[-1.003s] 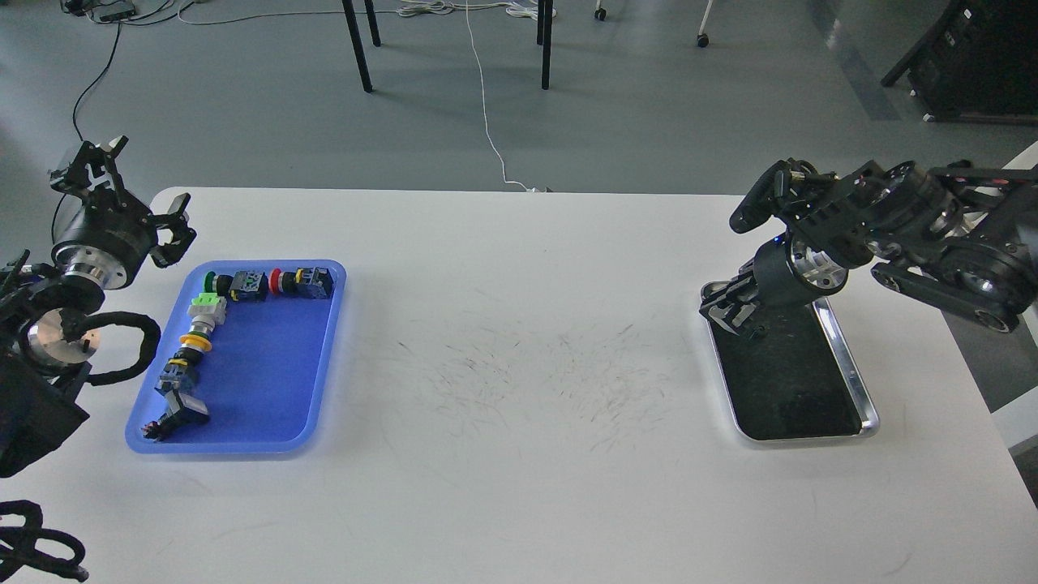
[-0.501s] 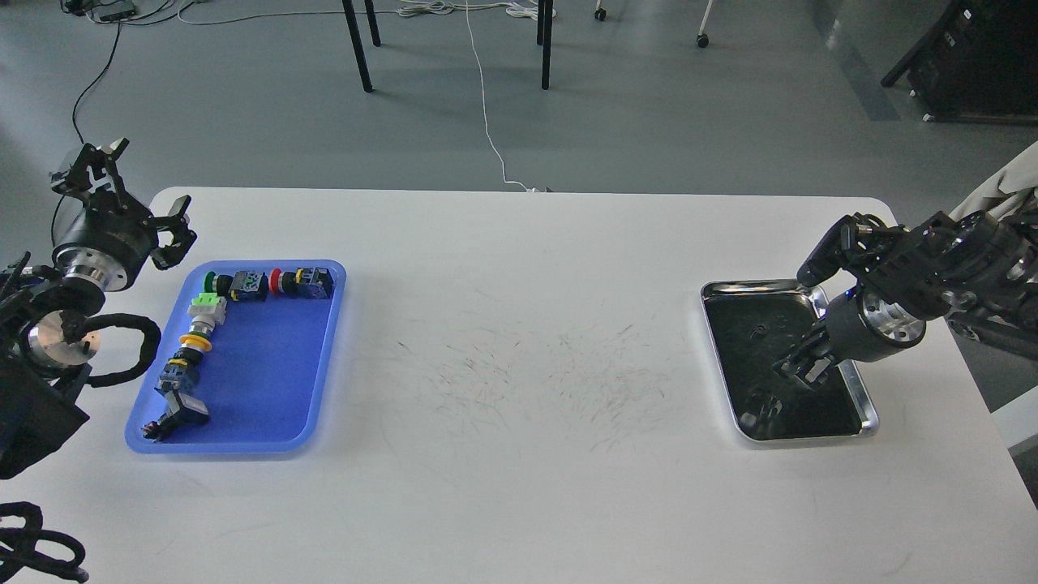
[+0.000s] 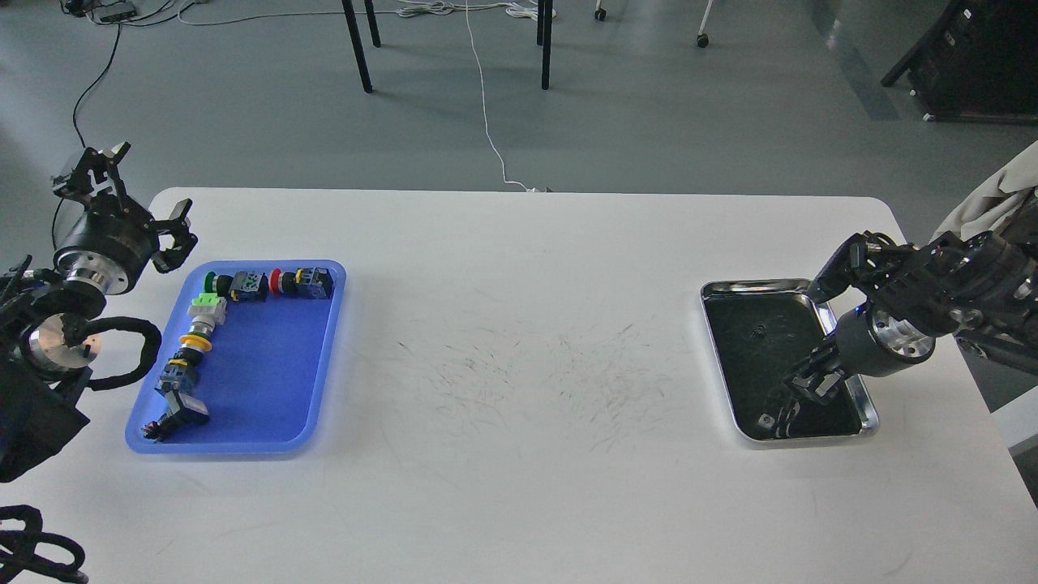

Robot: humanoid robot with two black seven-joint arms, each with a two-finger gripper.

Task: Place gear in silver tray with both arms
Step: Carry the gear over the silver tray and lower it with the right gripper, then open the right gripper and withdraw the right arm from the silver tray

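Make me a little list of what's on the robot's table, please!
table: white table, scuffed in the middle
blue tray: on the left, holding a bent row of colourful button parts
silver tray: on the right, shiny rim, dark bottom
small dark speck: in the silver tray, too small to tell what it is
left claw: open, raised beyond the blue tray's far left corner
right claw: over the silver tray's near end, fingers too dark to tell

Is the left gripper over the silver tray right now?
No, the left gripper is raised beyond the blue tray, far from the silver tray.
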